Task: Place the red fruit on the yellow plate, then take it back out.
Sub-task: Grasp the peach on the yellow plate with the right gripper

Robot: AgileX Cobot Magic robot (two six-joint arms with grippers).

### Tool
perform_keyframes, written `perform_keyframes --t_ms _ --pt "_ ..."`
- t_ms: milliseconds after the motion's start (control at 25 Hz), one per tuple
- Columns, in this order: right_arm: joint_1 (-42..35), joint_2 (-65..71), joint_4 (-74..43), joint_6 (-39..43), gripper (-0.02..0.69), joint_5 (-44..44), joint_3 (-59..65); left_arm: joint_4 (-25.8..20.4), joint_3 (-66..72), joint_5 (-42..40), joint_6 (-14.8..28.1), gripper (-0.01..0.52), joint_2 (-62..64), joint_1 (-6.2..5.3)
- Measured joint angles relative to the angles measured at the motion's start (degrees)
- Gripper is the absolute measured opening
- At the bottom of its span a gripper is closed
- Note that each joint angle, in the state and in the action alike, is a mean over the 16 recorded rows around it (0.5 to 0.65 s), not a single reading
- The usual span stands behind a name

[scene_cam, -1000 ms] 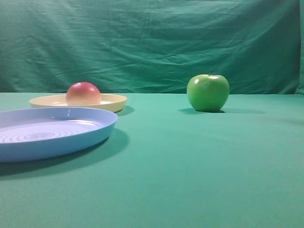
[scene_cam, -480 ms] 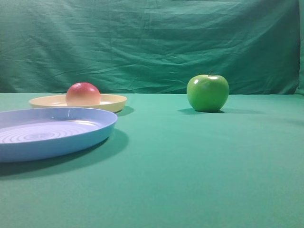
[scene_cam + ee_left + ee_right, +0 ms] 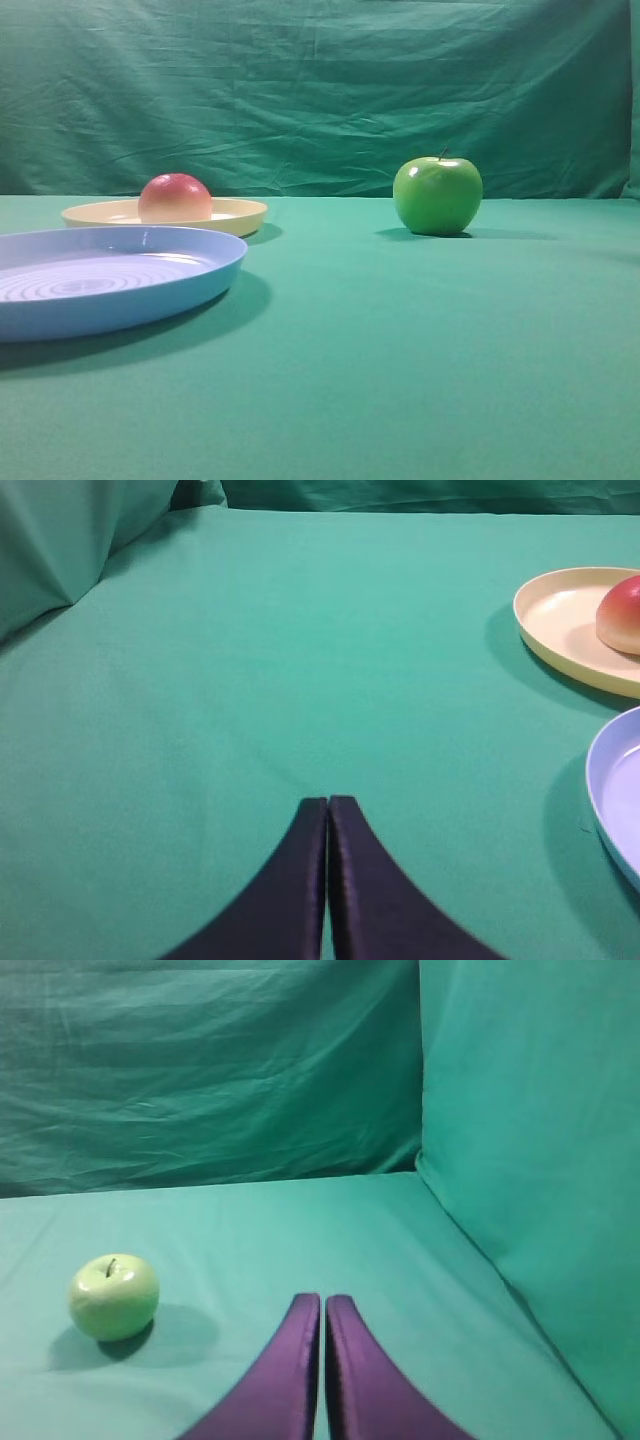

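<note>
The red fruit [image 3: 175, 197] rests on the yellow plate [image 3: 240, 213] at the left of the exterior high view. The left wrist view catches both at its right edge: the red fruit [image 3: 622, 616] on the yellow plate [image 3: 560, 620]. My left gripper [image 3: 327, 802] is shut with nothing in it, low over bare cloth and well to the left of the plate. My right gripper [image 3: 322, 1300] is shut and empty too, over cloth to the right of a green apple. Neither gripper appears in the exterior high view.
A light blue ringed plate [image 3: 110, 275] lies in front of the yellow one; its rim [image 3: 605, 790] reaches into the left wrist view. A shiny green apple [image 3: 437, 194] stands at centre right, also [image 3: 113, 1296]. Green cloth drapes the back and both sides [image 3: 530, 1130].
</note>
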Motion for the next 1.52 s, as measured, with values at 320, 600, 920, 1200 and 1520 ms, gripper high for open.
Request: perform_keyframes --t_ms 320,600,920,1200,1520 --pt "-1.47 -5.52 1.10 -0.29 0.000 -3.61 12.06 0.00 0.00 0.00 -0.05 0.000 0.00 0.00" --pt "-1.54 -6.48 2.72 -1.91 0.000 -4.27 17.11 0.00 0.00 0.00 -0.08 0.000 0.00 0.00" --pt "-1.54 -6.48 4.15 -5.64 0.000 -3.29 17.85 0.00 0.00 0.00 -0.08 0.000 0.00 0.00" --pt "-1.54 -6.48 5.12 -7.84 0.000 -2.77 17.81 0.00 0.00 0.00 -0.08 0.000 0.00 0.00" --pt "-1.45 -5.03 7.33 -8.16 0.000 -3.85 15.57 0.00 0.00 0.00 -0.08 0.000 0.00 0.00"
